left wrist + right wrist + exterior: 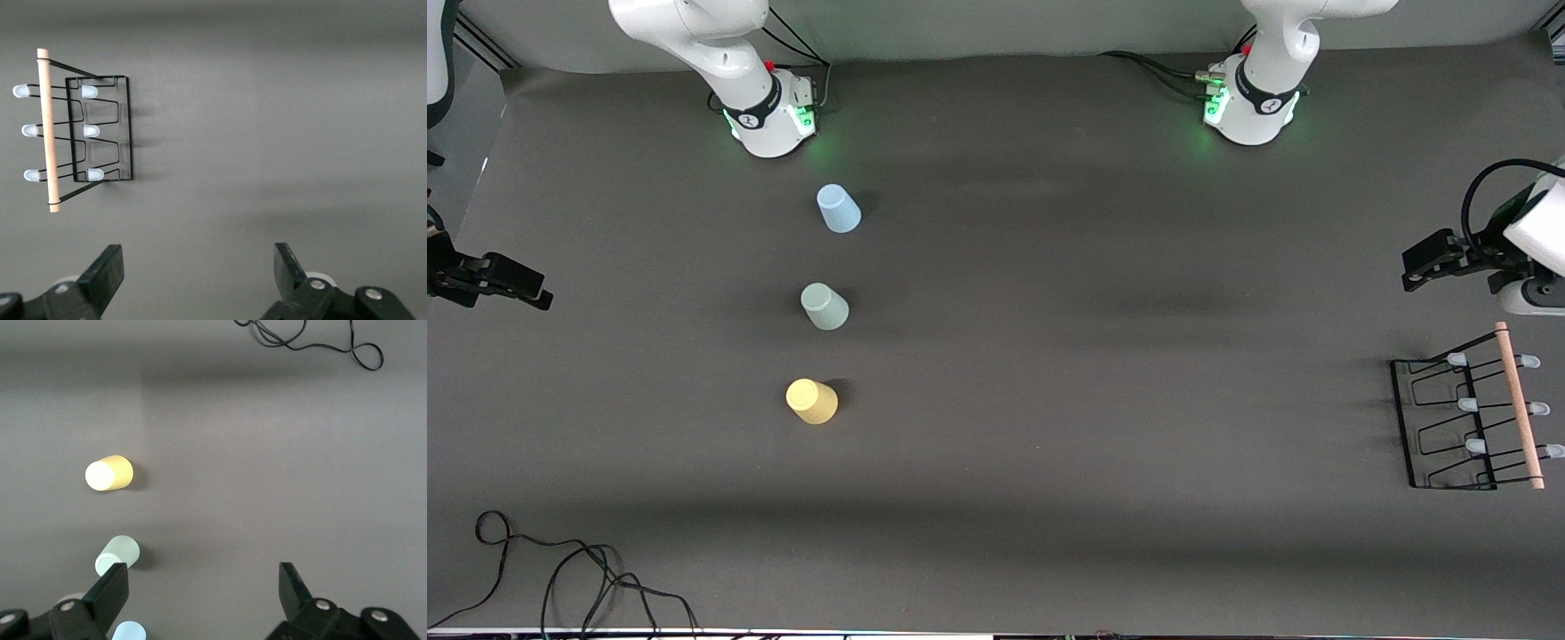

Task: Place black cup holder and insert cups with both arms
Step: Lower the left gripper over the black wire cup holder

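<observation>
The black cup holder (pixel 1449 425) sat at the left arm's end of the table, its wooden rod (pixel 1519 405) lengthwise toward the front camera. The left gripper (pixel 197 280) hovered near it, released and empty. The right gripper (pixel 203 603) hung spread near the three cups (pixel 824 307).

Two glossy white jointed robot arms (pixel 694 36), dark joint bands, green-lit bases (red buttons). Black two-finger grippers (pixel 193 280), silver screws. Black cables.
</observation>
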### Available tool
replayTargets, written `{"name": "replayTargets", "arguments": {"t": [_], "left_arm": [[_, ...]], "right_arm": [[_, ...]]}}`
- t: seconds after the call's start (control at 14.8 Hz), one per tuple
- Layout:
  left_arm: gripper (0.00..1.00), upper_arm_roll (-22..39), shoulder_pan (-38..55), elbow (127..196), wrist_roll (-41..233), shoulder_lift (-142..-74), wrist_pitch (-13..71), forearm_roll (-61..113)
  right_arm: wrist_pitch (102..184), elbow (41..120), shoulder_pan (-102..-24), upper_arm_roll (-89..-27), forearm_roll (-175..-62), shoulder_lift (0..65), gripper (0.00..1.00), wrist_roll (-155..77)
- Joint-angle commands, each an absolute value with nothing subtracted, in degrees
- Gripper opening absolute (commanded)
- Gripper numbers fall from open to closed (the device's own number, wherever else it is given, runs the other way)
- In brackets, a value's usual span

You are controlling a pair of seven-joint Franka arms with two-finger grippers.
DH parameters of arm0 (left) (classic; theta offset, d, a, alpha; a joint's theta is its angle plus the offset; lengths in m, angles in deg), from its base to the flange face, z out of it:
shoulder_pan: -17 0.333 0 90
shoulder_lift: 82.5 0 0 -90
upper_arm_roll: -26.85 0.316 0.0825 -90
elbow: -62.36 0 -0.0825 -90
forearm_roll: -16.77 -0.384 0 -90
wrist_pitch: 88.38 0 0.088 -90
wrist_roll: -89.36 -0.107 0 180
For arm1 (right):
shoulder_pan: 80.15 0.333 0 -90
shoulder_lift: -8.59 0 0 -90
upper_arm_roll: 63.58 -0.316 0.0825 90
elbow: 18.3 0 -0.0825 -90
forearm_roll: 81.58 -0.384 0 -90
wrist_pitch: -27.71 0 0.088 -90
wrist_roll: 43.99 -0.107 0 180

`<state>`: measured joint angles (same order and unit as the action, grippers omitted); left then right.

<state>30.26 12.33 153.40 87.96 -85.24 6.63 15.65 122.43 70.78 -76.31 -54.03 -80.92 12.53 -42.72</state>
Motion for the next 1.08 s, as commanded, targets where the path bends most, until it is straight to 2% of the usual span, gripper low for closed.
{"name": "replayTargets", "arguments": {"t": [0.0, 1.01], "left_arm": [[0.99, 30.5, 12.1, 153.7, 90.1, -85.1, 6.4, 15.2], [1.0, 31.0, 12.5, 152.9, 89.3, -86.7, 6.7, 15.2]], "right_arm": [[122.0, 69.7, -76.5, -53.9, -82.4, 13.2, 1.0, -42.7], [121.9, 69.9, -76.5, -53.8, -82.5, 13.2, 1.0, -42.2]]}}
